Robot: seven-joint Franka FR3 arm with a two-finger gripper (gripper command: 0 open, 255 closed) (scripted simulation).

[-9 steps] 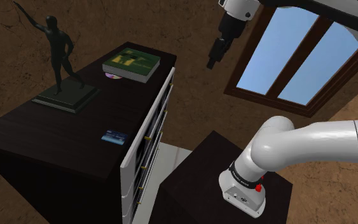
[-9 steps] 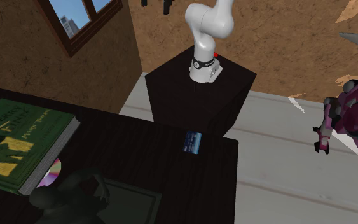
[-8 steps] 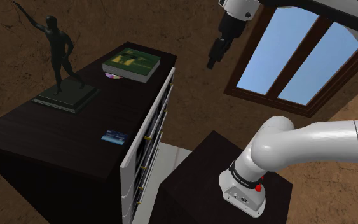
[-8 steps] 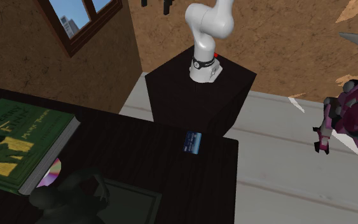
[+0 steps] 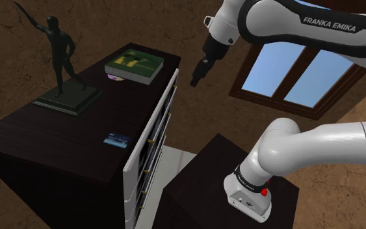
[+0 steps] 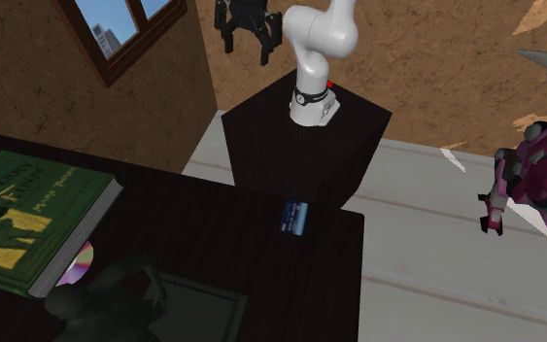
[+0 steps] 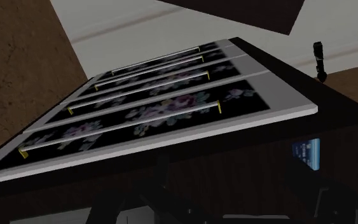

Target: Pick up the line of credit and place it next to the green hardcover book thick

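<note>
The small blue card (image 5: 116, 138) lies flat by the dresser's (image 5: 45, 140) drawer-side edge. The green book (image 5: 134, 64) sits well apart at the far corner of that edge, with a disc (image 5: 114, 78) poking out from under it. A dark statue (image 5: 61, 55) stands between them, set further back. The pincer (image 6: 245, 47) hangs in the air off the drawer fronts (image 5: 150, 136), fingers spread and holding nothing.

One card (image 5: 116, 138), one green book (image 5: 134, 64), one disc (image 5: 114, 78) and one statue (image 5: 61, 58) on one dresser (image 5: 45, 143).
</note>
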